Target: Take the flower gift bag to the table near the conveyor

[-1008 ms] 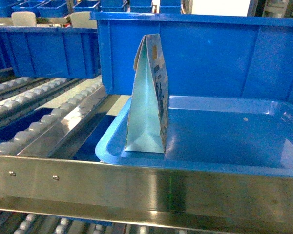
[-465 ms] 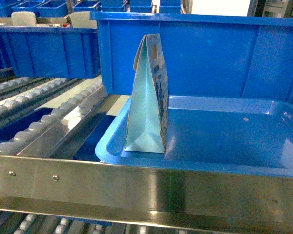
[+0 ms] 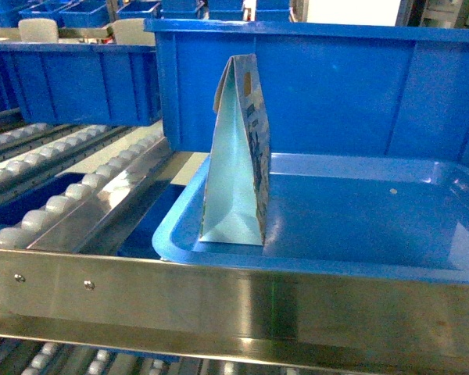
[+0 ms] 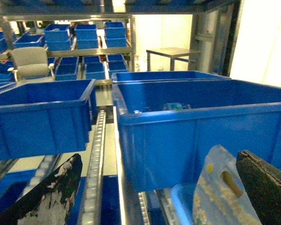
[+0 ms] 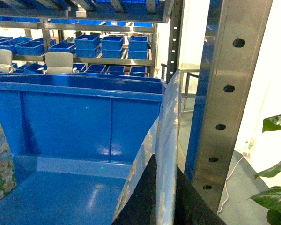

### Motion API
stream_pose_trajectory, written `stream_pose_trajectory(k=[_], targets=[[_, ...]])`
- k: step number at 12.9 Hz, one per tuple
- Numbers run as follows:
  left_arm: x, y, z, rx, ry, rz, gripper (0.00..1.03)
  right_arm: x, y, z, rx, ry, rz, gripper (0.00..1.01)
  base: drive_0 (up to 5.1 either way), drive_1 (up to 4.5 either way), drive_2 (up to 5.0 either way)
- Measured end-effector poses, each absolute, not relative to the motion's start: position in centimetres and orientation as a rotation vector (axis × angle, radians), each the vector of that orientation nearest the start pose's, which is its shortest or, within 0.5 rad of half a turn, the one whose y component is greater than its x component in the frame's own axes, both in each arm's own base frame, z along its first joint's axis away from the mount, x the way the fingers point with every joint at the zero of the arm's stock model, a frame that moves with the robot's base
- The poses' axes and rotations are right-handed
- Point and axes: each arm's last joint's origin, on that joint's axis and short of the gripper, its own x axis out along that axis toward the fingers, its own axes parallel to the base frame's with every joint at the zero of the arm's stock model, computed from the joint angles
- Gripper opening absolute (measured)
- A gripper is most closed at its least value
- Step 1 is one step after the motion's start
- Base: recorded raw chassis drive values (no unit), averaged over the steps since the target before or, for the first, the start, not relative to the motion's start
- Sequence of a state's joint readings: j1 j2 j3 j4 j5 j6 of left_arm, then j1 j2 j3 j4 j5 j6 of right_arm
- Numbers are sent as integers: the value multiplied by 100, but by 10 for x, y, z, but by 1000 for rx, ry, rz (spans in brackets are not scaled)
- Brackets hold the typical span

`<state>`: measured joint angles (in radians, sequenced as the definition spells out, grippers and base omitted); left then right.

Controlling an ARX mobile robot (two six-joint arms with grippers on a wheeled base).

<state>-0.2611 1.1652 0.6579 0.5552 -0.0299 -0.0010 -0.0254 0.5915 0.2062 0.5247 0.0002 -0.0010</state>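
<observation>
A flower gift bag (image 3: pixel 236 168) stands upright in the shallow blue tray (image 3: pixel 359 219), its pale-blue gusset side facing the head camera. The left wrist view shows its daisy face and handle hole (image 4: pixel 221 190) just inside the right finger (image 4: pixel 267 187) of my left gripper (image 4: pixel 159 157). That gripper is open wide, with its other finger (image 4: pixel 49 197) far to the left. My right gripper (image 5: pixel 166 164) is shut on the thin edge of another flower gift bag (image 5: pixel 167 126). The first bag (image 5: pixel 1 164) shows at that view's left edge. Conveyor rollers (image 3: pixel 70 187) run on the left. The table is out of view.
A deep blue bin (image 3: pixel 320 86) stands right behind the tray, with another bin (image 3: pixel 70 78) to its left. A steel rail (image 3: pixel 219 301) crosses in front of the tray. A steel rack post (image 5: pixel 229 93) rises just right of the held bag, and a plant (image 5: pixel 276 159) stands beyond it.
</observation>
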Motion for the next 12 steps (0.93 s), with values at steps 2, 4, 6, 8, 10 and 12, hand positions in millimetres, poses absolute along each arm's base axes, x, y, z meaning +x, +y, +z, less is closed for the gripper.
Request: stream_pose_trajectory(k=[2, 4, 6, 8, 10, 12], targets=[[264, -86, 301, -16, 2, -282, 98, 146, -4, 228, -3, -139, -26, 3, 0, 0, 0], [282, -106, 307, -7, 77, -318, 98, 146, -4, 228, -3, -140, -26, 3, 0, 0, 0], [287, -122, 309, -4, 136, -364, 98, 146, -4, 228, -3, -139, -26, 3, 0, 0, 0], [291, -134, 301, -10, 225, -397, 98, 146, -4, 228, -3, -139, -26, 3, 0, 0, 0], [298, -144, 289, -6, 313, -409, 98, 146, -4, 228, -3, -139, -26, 3, 0, 0, 0], [307, -154, 277, 14, 378, -417, 98, 146, -4, 228, -3, -139, -26, 3, 0, 0, 0]])
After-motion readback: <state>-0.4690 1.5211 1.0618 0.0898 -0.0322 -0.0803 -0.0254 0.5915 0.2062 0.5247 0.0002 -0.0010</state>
